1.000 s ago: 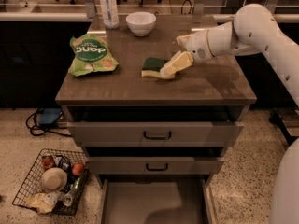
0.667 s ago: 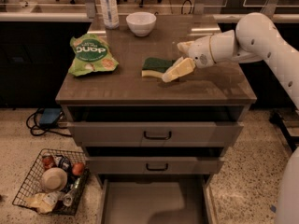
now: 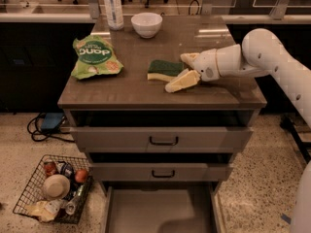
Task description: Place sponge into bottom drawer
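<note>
Camera view: the sponge (image 3: pixel 164 68) was seen lying flat on the brown cabinet top (image 3: pixel 146 90), green side up, a little right of the middle. The gripper (image 3: pixel 183 70) was held in from the right at the end of the white arm (image 3: pixel 262 52). Its two pale fingers (image 3: pixel 181 81) were spread apart and set around the sponge's right end; whether they touched it could not be told. The bottom drawer (image 3: pixel 160 210) was shown pulled out at floor level, well apart from the sponge above. The two upper drawers (image 3: pixel 163 140) were seen with grey fronts and black handles. A green snack bag (image 3: pixel 95 56), a white bowl (image 3: pixel 146 24) and a bottle (image 3: pixel 113 6) were placed farther left and back on the top. A wire basket (image 3: pixel 29 188) of odds and ends was set on the floor at the left.
</note>
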`<state>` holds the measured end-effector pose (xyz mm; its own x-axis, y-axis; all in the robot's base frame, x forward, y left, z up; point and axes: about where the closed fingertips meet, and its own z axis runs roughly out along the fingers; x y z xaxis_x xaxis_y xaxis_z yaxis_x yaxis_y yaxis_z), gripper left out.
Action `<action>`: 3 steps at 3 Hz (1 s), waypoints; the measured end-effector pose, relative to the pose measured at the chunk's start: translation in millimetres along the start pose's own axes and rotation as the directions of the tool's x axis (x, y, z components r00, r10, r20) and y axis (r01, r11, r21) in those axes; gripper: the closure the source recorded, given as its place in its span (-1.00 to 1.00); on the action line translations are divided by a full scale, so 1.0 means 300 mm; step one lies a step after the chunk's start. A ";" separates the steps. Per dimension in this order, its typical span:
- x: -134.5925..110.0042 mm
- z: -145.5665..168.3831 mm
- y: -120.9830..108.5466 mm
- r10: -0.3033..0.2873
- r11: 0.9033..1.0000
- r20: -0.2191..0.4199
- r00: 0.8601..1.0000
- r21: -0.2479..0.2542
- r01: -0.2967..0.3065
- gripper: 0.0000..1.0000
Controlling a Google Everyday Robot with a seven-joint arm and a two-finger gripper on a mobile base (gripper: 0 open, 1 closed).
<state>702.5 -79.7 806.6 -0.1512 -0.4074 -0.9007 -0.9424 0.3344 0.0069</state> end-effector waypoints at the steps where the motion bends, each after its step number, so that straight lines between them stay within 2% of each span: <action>1: -0.002 0.006 0.002 -0.001 1.000 -0.001 1.000 -0.003 0.001 -0.20; 2: -0.011 0.003 0.002 -0.001 1.000 -0.001 1.000 -0.004 0.001 0.42; 3: -0.024 -0.004 0.003 -0.001 1.000 -0.001 1.000 -0.004 0.001 0.88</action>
<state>702.6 -77.4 813.5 -0.1508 -0.4081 -0.9004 -0.9436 0.3310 0.0080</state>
